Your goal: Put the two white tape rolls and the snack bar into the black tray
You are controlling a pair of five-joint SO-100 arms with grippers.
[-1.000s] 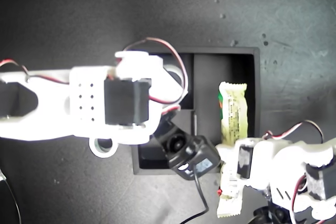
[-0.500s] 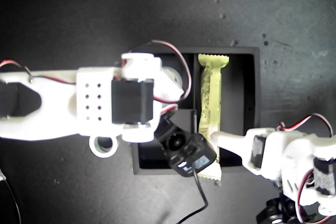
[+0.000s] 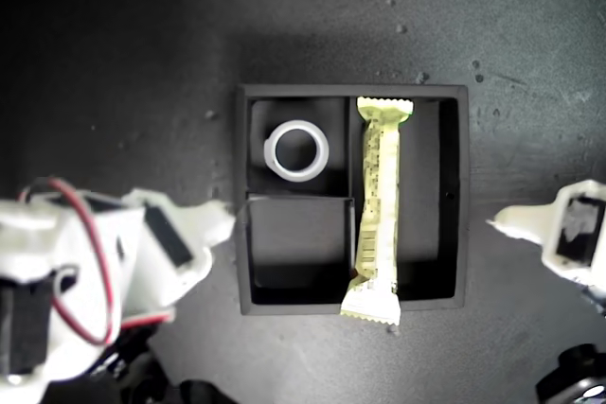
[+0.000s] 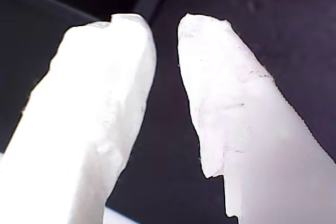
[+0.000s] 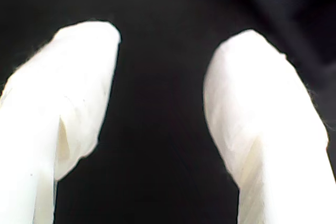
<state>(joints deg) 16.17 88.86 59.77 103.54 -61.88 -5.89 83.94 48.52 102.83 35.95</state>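
Inside tray (image 3: 453,198): bar (image 3: 377,207) lying along long compartment, one end overhanging wall; one roll (image 3: 296,149) lying in small compartment. First gripper (image 4: 167,24), second gripper (image 5: 163,43): both standing released, gripping nothing.

Black tray (image 3: 454,196): matte black throughout, walls and dividers alike; floor of the compartments reads dark grey where light falls.

Tape roll (image 3: 296,149), in a small compartment of the tray: white ring with a faint grey cast, dark centre hole.

Snack bar (image 3: 377,210), in the tray's long compartment: pale yellow-green wrapper, crimped ends lighter, a column of fine dark print down its length.

Table surface (image 3: 142,44) around the tray: dark grey to black, speckled with small pale flecks.

Arm beside the tray at the exterior view's left: white shells, black motor block, red wire (image 3: 85,262) looping over it.

My first gripper (image 4: 165,27): fingers white. My second gripper (image 5: 163,38): fingers white, slightly cream in shadow.
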